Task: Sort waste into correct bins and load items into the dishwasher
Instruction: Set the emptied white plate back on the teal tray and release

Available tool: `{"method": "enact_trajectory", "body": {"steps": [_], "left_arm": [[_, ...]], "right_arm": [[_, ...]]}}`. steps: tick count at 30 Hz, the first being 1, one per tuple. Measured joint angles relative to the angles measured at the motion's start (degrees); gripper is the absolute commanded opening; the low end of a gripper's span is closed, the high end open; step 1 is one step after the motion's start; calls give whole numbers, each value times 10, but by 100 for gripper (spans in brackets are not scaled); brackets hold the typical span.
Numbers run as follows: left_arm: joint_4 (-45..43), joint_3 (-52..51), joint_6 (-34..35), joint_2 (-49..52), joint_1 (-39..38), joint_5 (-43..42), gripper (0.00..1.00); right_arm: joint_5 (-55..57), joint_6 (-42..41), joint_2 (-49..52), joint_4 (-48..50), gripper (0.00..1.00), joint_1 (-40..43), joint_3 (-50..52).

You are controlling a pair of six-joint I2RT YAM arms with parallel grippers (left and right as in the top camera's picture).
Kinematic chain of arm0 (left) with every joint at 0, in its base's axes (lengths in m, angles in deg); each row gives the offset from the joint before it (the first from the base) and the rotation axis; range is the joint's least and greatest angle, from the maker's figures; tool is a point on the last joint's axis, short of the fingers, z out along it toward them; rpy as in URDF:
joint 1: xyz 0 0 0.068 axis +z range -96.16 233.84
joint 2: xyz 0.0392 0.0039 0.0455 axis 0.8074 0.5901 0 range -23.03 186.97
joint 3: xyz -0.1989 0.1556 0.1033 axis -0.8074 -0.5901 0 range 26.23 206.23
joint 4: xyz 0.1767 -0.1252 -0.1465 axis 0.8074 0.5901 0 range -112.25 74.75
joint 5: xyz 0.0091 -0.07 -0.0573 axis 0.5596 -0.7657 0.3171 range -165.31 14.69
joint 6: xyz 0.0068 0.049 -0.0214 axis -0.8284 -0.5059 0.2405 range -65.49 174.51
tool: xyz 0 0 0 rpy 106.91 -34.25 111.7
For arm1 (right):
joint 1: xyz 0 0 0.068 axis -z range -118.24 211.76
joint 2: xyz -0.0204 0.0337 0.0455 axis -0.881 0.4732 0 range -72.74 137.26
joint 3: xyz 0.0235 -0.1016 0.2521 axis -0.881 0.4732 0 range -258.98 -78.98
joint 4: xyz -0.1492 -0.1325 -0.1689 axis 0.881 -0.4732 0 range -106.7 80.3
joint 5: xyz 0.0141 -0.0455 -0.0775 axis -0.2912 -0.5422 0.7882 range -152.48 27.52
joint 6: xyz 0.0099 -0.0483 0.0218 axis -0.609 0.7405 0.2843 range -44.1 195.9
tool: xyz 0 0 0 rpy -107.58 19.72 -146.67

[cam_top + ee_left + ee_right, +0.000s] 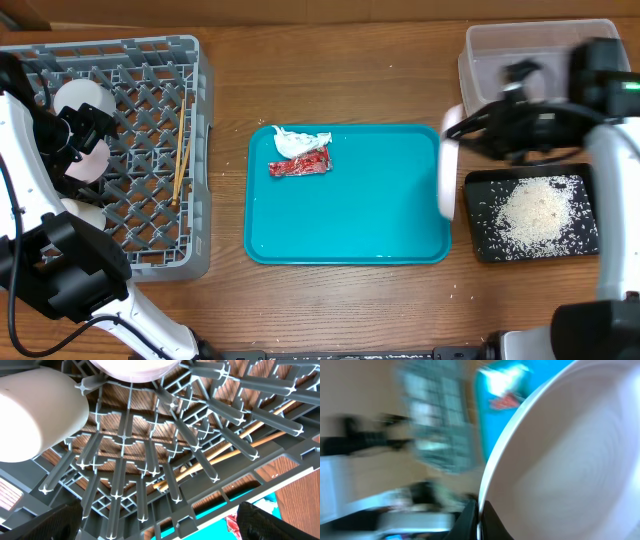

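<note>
My right gripper (pixel 468 132) is shut on the rim of the large white plate (pixel 446 180) and holds it on edge between the teal tray and the black tray (pixel 480 250). The wrist view shows the rim pinched between the fingers (pixel 480 516); the plate (pixel 570 460) fills the right half of that blurred view. Rice grains (pixel 535 212) lie in the black tray. The napkin (pixel 300 141) and red wrapper (pixel 299 166) lie on the teal tray. My left gripper (pixel 82 130) is open and empty over the grey rack (pixel 195 150), which holds pale bowls (pixel 85 98), a cup (pixel 35 410) and chopsticks (pixel 181 170).
The teal tray (pixel 350 220) sits mid-table. The clear tub (pixel 520 50) stands at the back right, behind my right arm. The rack's lattice (pixel 150 460) fills the left wrist view, with a bowl (pixel 132 367) at the top and chopsticks (pixel 240 447) among the prongs.
</note>
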Motion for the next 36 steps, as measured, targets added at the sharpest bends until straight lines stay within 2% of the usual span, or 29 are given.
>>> {"method": "enact_trajectory", "body": {"steps": [4,7,11,17,18,19,20,21,23,25,29,36], "left_arm": [[0,0,0,0,0,0,100],[0,0,0,0,0,0,100],[0,0,0,0,0,0,100],[0,0,0,0,0,0,100],[0,0,0,0,0,0,100],[0,0,0,0,0,0,100],[0,0,0,0,0,0,100],[0,0,0,0,0,0,100],[0,0,0,0,0,0,100],[0,0,0,0,0,0,100],[0,0,0,0,0,0,100],[0,0,0,0,0,0,100]], "right_arm": [[186,-89,5,14,4,-139,0],[283,-158,10,39,4,-236,7],[363,-235,24,137,4,-348,63],[409,-281,77,286,4,-444,136],[413,-284,86,301,9,-451,141],[416,-288,93,313,24,-455,145],[421,-294,100,321,57,-458,148],[421,-298,104,324,62,-458,148],[422,-302,106,328,64,-459,149],[422,-304,106,327,73,-458,149],[410,-309,106,302,82,-457,144],[408,-311,105,189,85,-420,49]]}}
